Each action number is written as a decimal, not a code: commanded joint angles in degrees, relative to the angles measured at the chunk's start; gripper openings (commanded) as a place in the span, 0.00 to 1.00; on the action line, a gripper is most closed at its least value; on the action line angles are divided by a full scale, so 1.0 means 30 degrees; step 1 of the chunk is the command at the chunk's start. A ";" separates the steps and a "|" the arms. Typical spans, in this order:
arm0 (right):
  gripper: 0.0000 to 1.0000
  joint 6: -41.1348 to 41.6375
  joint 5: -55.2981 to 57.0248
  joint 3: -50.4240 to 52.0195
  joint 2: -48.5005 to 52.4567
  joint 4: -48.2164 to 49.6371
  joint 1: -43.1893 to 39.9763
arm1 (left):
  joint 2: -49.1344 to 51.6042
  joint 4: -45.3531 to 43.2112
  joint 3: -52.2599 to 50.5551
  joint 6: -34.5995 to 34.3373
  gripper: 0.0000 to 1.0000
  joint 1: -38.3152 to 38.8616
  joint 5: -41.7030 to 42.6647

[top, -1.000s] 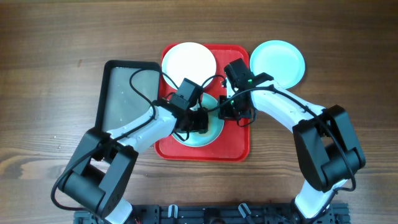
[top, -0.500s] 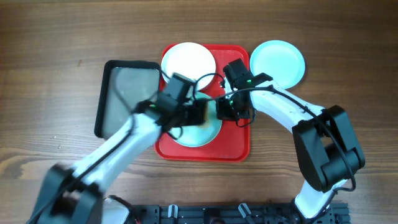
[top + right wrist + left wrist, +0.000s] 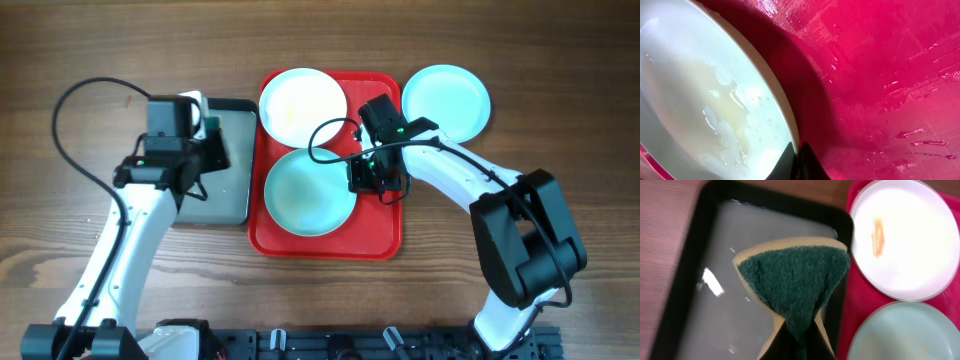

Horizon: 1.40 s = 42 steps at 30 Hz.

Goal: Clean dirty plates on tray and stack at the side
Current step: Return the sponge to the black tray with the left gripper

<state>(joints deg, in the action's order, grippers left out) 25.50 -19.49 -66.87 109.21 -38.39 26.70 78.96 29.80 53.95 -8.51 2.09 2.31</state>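
1. Wooden table [image 3: 560, 60] fills the overhead view, and both arms reach in from its near edge.
2. At the far left, the left gripper [image 3: 212, 152] hangs over the grey tray [image 3: 225, 190]. Its jaws are pinched tight on a sponge [image 3: 795, 277], green scouring face toward the wrist camera. The sponge is over the grey tray and apart from every plate.
3. Just right of the grey tray lies the red tray [image 3: 325, 245], edge against edge or nearly so.
4. The white plate [image 3: 303, 105] sits at the red tray's far end, with an orange smear [image 3: 878, 230] on its face.
5. The aqua plate [image 3: 308, 190] lies just beside it at the tray's near end, with a wet film [image 3: 722, 120] over its surface.
6. The right gripper [image 3: 365, 178] is at that plate's right rim, jaws closed down onto the rim.
7. The other aqua plate [image 3: 447, 100] lies on the table, just beyond the red tray's far right corner.
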 commanded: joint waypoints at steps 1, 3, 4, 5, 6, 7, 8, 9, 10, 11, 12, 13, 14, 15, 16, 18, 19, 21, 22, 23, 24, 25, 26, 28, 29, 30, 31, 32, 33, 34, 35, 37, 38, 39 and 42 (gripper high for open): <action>0.04 -0.0022 -0.0393 -0.0044 0.0321 0.0146 0.0102 | 0.0670 -0.0911 0.0211 0.1785 0.04 -0.1020 -0.0299; 0.04 -0.0015 -0.0393 -0.0044 0.0321 0.0160 0.0102 | 0.1377 -0.1311 0.0211 0.2120 0.04 -0.1129 -0.0306; 0.04 -0.0022 -0.0393 -0.0044 0.0321 0.0160 0.0102 | 0.1807 -0.1464 0.0211 0.2280 0.04 -0.1129 -0.0306; 0.04 -0.0022 -0.0393 -0.0044 0.0321 0.0153 0.0102 | 0.2091 -0.1588 0.0211 0.2280 0.04 -0.1129 -0.0306; 0.04 -0.0029 -0.0393 -0.0044 0.0321 0.0146 0.0102 | 0.2630 -0.1800 0.0211 0.2280 0.04 -0.1129 -0.0306; 0.04 -0.0022 -0.0393 -0.0044 0.0321 0.0146 0.0102 | 0.3075 -0.2018 0.0211 0.2280 0.04 -0.1129 -0.0306; 0.04 -0.0029 -0.0393 -0.0044 0.0321 0.0146 0.0102 | 0.3475 -0.2222 0.0211 0.2280 0.04 -0.1129 -0.0306; 0.04 -0.0022 -0.0393 -0.0044 0.0321 0.0146 0.0102 | 0.3927 -0.2484 0.0211 0.2280 0.04 -0.1129 -0.0306; 0.05 -0.0015 -0.0393 -0.0044 0.0321 0.0146 0.0102 | 0.4342 -0.2798 0.0211 0.2295 0.04 -0.1137 -0.0313; 0.04 -0.0015 -0.0393 -0.0044 0.0321 0.0146 0.0102 | 0.4779 -0.3169 0.0211 0.2659 0.04 -0.1166 -0.0306; 0.04 -0.0022 -0.0393 -0.0044 0.0321 0.0146 0.0102 | 0.5049 -0.3395 0.0211 0.2958 0.04 -0.1166 -0.0313; 0.04 -0.0022 -0.0393 -0.0044 0.0321 0.0146 0.0102 | 0.5377 -0.3701 0.0211 0.3410 0.04 -0.1166 -0.0313; 0.04 -0.0022 -0.0393 -0.0044 0.0321 0.0146 0.0102 | 0.5588 -0.3876 0.0211 0.3723 0.04 -0.1166 -0.0306; 0.04 -0.0015 -0.0393 -0.0044 0.0321 0.0146 0.0102 | 0.5807 -0.4000 0.0211 0.3781 0.04 -0.1166 -0.0350; 0.04 -0.0015 -0.0393 -0.0044 0.0321 0.0146 0.0102 | 0.5916 -0.4029 0.0211 0.3774 0.04 -0.1166 -0.0379; 0.04 -0.0007 -0.0393 -0.0044 0.0321 0.0146 0.0102 | 0.6091 -0.4014 0.0211 0.3774 0.04 -0.1166 -0.0459; 0.04 -0.0015 -0.0393 -0.0044 0.0321 0.0146 0.0102 | 0.6120 -0.4014 0.0211 0.3774 0.05 -0.1166 -0.0459; 0.04 -0.0007 -0.0393 -0.0044 0.0321 0.0153 0.0102 | 0.6120 -0.4022 0.0211 0.3774 0.14 -0.1166 -0.0459; 0.04 -0.0007 -0.0393 -0.0044 0.0321 0.0146 0.0102 | 0.6120 -0.4029 0.0211 0.3774 0.19 -0.1166 -0.0459; 0.04 -0.0007 -0.0393 -0.0044 0.0321 0.0146 0.0102 | 0.6113 -0.4029 0.0211 0.3774 0.23 -0.1166 -0.0459; 0.04 0.0000 -0.0401 -0.0044 0.0321 0.0146 0.0102 | 0.6113 -0.4022 0.0211 0.3774 0.31 -0.1166 -0.0459; 0.04 0.0007 -0.0401 -0.0044 0.0321 0.0124 0.0102 | 0.6113 -0.4022 0.0219 0.3774 0.48 -0.1166 -0.0459; 0.04 -0.0007 -0.0401 -0.0044 0.0321 0.0073 0.0102 | 0.6113 -0.4029 0.0219 0.3767 0.75 -0.1166 -0.0459; 0.04 -0.0022 -0.0393 -0.0044 0.0321 0.0044 0.0102 | 0.6113 -0.4000 0.0219 0.3767 1.00 -0.1166 -0.0452; 0.04 -0.0015 -0.0393 -0.0044 0.0321 0.0051 0.0102 | 0.6113 -0.3920 0.0219 0.3767 1.00 -0.1166 -0.0452; 0.04 -0.0015 -0.0393 -0.0044 0.0321 0.0058 0.0102 | 0.6113 -0.3934 0.0219 0.3767 1.00 -0.1166 -0.0452; 0.04 -0.0007 -0.0393 -0.0044 0.0321 0.0058 0.0102 | 0.6113 -0.3934 0.0219 0.3774 1.00 -0.1166 -0.0452; 0.04 -0.0007 -0.0393 -0.0044 0.0321 0.0058 0.0102 | 0.6113 -0.3927 0.0219 0.3767 1.00 -0.1166 -0.0452; 0.04 0.0036 -0.0393 -0.0044 0.0321 0.0066 0.0102 | 0.6113 -0.3934 0.0219 0.3767 1.00 -0.1166 -0.0452; 0.04 0.0058 -0.0393 -0.0044 0.0321 0.0066 0.0102 | 0.6113 -0.3934 0.0219 0.3767 1.00 -0.1166 -0.0452; 0.04 0.0058 -0.0393 -0.0044 0.0321 0.0073 0.0102 | 0.6113 -0.3934 0.0219 0.3767 1.00 -0.1166 -0.0452; 0.04 0.0058 -0.0393 -0.0044 0.0321 -0.0015 0.0102 | 0.6113 -0.3934 0.0219 0.3767 1.00 -0.1166 -0.0452; 0.04 0.0058 -0.0393 -0.0044 0.0321 -0.0073 0.0102 | 0.6113 -0.3934 0.0219 0.3767 1.00 -0.1166 -0.0452; 0.04 0.0058 -0.0393 -0.0044 0.0321 -0.0087 0.0102 | 0.6113 -0.3934 0.0219 0.3767 1.00 -0.1166 -0.0452; 0.04 0.0102 -0.0393 -0.0044 0.0321 -0.0066 0.0102 | 0.6113 -0.3934 0.0219 0.3767 1.00 -0.1166 -0.0452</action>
<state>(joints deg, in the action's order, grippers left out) 25.50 -19.51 -66.87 109.21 -38.54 26.70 96.75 17.96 53.95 2.37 -1.15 1.32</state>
